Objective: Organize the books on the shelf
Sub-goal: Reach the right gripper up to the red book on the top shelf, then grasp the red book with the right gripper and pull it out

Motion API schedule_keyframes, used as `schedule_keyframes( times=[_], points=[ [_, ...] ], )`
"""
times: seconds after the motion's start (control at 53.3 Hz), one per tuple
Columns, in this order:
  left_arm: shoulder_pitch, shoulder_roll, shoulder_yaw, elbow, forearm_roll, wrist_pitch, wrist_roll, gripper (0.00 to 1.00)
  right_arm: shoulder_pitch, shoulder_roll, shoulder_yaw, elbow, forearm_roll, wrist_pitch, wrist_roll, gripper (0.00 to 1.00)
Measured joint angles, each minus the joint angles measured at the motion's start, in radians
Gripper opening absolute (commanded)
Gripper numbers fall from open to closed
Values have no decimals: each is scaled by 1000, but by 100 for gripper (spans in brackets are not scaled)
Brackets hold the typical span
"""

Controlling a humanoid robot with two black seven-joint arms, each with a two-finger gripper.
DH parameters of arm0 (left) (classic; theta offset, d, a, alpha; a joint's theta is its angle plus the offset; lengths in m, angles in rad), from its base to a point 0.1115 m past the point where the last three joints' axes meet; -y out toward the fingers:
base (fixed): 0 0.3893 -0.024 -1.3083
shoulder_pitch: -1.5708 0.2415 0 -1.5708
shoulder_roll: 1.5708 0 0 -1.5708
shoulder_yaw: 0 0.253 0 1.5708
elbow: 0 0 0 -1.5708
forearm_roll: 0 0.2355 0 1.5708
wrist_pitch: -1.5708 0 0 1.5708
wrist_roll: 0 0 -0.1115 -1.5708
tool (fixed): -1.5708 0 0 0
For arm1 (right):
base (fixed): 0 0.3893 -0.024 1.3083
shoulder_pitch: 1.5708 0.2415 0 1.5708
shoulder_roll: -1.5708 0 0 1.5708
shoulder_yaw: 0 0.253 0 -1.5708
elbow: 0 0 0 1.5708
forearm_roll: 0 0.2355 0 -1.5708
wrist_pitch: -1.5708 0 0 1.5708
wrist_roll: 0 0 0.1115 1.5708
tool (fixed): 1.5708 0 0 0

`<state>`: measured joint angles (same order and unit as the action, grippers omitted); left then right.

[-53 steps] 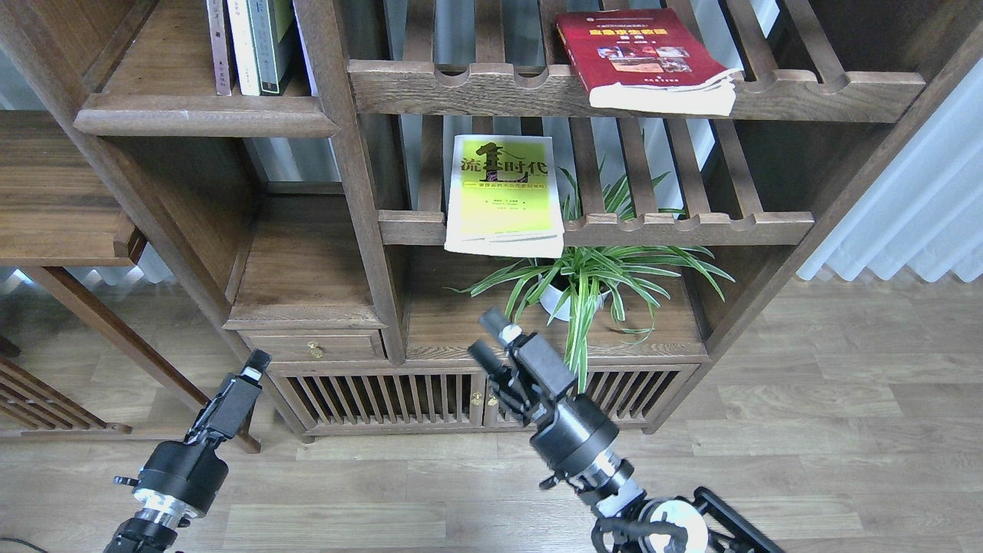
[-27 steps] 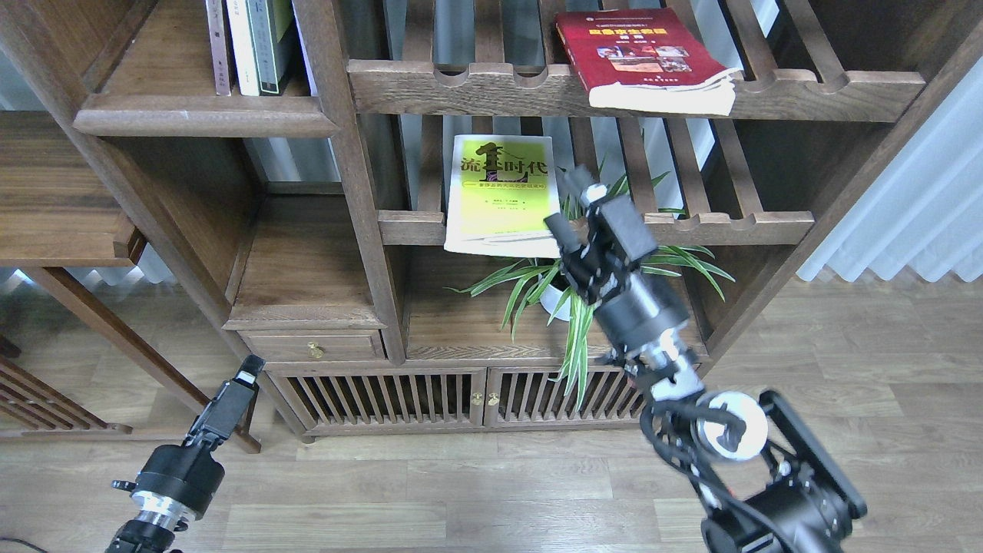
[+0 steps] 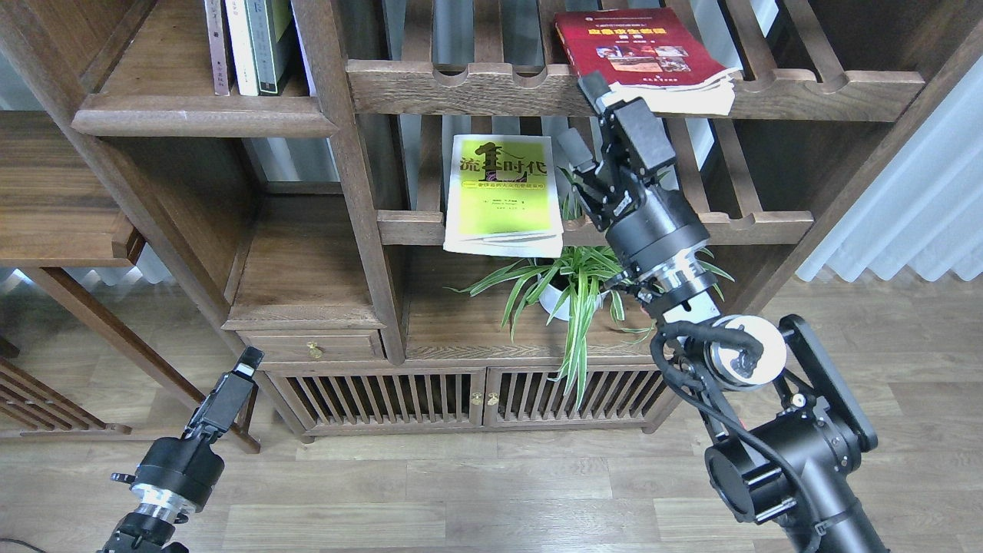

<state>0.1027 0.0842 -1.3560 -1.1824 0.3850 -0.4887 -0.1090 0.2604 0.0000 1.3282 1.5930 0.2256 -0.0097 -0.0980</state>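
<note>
Dark-brown wood makes up the tall bookcase (image 3: 361, 192), which fills most of the view, with pale plank flooring (image 3: 845, 369) below it and a white curtain (image 3: 921, 192) at 3 o'clock. Up at 11 o'clock sits the solid flat shelf (image 3: 200, 123), holding a few upright books (image 3: 249, 46) at its back right. Slatted racks (image 3: 553, 88) take the middle of the bookcase.

The right arm reaches up from 5 o'clock, and the right gripper (image 3: 581, 115) has its two fingers spread apart, holding nothing. The red book (image 3: 637, 54) lies flat on the upper rack, overhanging the front rail, just beyond the gripper at its 1 o'clock; the upper finger sits right at the book's lower left corner. The yellow-green book (image 3: 503, 192) lies on the lower rack, near the gripper at its 8 o'clock.

The left gripper (image 3: 249, 361) hangs low at 7 o'clock, well apart from every book; whether its fingers are parted I cannot tell.

A potted plant (image 3: 568, 284) stands under the lower rack.
</note>
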Motion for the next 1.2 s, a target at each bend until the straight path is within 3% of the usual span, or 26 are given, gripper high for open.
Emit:
schedule_keyframes(
  times=[0.431,1.2],
  points=[
    [0,0,-6,-9,0,0,-2,100,47,-6,70,-64,-3,-63,3,98],
    [-1,-3,-6,-11,0,0,2,100,99,-5,134,-120,-3,-77,11,32]
  ],
)
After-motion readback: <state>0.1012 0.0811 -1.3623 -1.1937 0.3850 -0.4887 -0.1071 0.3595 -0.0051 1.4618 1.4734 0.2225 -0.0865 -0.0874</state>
